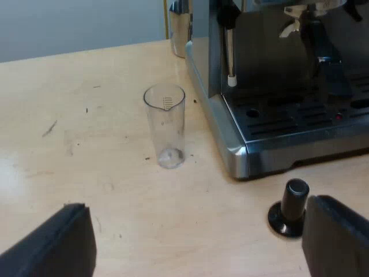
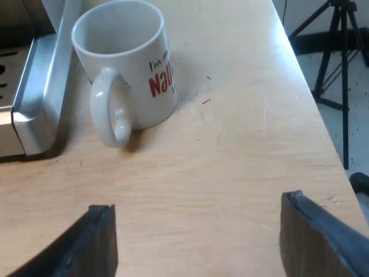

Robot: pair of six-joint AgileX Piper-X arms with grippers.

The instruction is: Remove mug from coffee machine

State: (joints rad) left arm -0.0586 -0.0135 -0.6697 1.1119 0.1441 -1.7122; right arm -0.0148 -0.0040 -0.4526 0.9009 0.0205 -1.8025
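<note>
Mug stands upright on the tabletop, just beside the machine's base corner and off the drip tray. What shows of its inside is empty. Its handle is turned toward the right gripper. My reading: the mug is already clear of the machine, set on open wood where nothing crowds it, so the task looks done or all but done.

Right gripper: fingers spread wide with nothing between them, low over bare tabletop, near the mug but apart from it. The arm is tilted down and aimed toward the mug. It reads as a hands-off pose rather than a grasp.

Left gripper: fingers wide apart and empty, low over the tabletop, facing the machine's front. Tamper with a black knob stands upright just beside one finger, near the machine's front corner. Glass stands upright and empty, near the machine's side without touching it. Both look parked out of the way of the tray.
</note>
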